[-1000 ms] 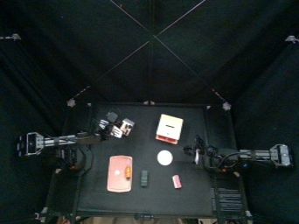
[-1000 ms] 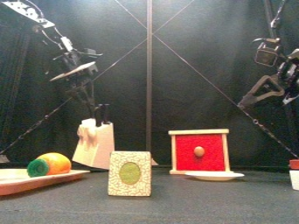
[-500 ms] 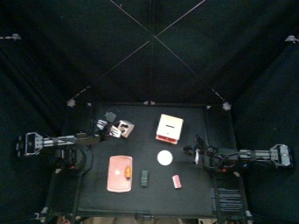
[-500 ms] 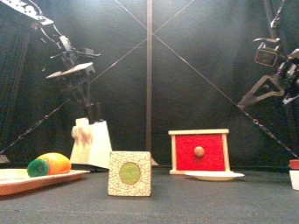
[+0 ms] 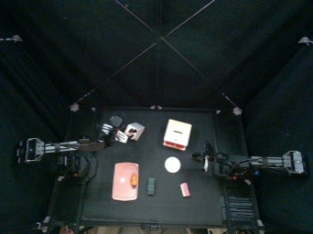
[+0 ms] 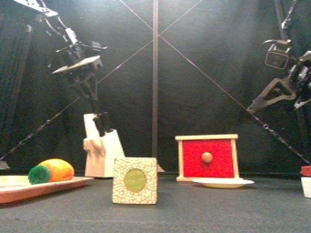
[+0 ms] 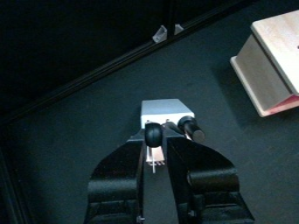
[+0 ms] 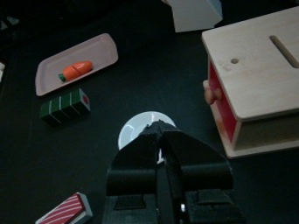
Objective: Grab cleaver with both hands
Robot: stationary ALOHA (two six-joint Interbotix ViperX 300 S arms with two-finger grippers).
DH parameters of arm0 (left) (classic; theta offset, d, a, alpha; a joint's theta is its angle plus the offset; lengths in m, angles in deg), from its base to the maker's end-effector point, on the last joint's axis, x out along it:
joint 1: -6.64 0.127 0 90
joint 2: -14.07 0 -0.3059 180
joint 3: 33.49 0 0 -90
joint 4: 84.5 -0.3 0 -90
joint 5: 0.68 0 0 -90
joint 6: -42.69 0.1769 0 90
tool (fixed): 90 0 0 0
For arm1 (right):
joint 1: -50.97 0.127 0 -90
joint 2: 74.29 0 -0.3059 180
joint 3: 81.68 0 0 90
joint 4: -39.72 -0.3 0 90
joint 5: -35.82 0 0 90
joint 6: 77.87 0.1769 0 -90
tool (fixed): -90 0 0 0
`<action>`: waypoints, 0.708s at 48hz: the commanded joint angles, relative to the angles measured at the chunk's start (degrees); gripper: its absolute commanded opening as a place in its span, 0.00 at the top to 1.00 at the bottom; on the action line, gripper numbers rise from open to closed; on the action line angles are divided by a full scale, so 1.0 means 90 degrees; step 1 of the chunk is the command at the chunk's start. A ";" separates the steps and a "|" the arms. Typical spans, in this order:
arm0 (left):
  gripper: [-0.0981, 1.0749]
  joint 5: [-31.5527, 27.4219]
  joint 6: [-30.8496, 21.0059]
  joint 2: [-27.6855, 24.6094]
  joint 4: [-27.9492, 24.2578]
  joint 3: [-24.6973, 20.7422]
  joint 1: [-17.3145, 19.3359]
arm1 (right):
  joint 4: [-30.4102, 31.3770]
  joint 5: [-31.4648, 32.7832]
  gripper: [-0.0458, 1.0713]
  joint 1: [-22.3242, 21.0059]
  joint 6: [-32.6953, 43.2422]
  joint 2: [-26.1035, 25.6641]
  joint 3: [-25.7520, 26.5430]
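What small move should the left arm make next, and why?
Probably lift the left gripper straight up. Its jaws look closed on a knife handle in the white knife block, so the blade must clear its slot. The right gripper hangs shut, well apart.

At the front view's lower left, a pink tray (image 6: 36,185) holds a carrot (image 6: 55,169). A green-wrapped sushi roll (image 6: 135,180) stands at lower centre. Right of it a red wooden box (image 6: 208,157) sits behind a white plate (image 6: 223,183).
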 commanded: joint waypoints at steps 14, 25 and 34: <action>0.45 -0.0674 0.0059 0.0859 0.0029 -0.0195 -0.0527 | 0.0000 -0.0020 0.93 -0.0020 0.0000 0.0049 0.0098; 0.45 -0.1035 0.0166 0.1416 0.0049 -0.0107 -0.0938 | 0.0000 -0.0029 0.93 -0.0010 0.0000 0.0049 0.0098; 0.45 -0.1426 0.0342 0.1592 0.0098 -0.0127 -0.1211 | 0.0000 -0.0020 0.93 -0.0010 0.0000 0.0049 0.0107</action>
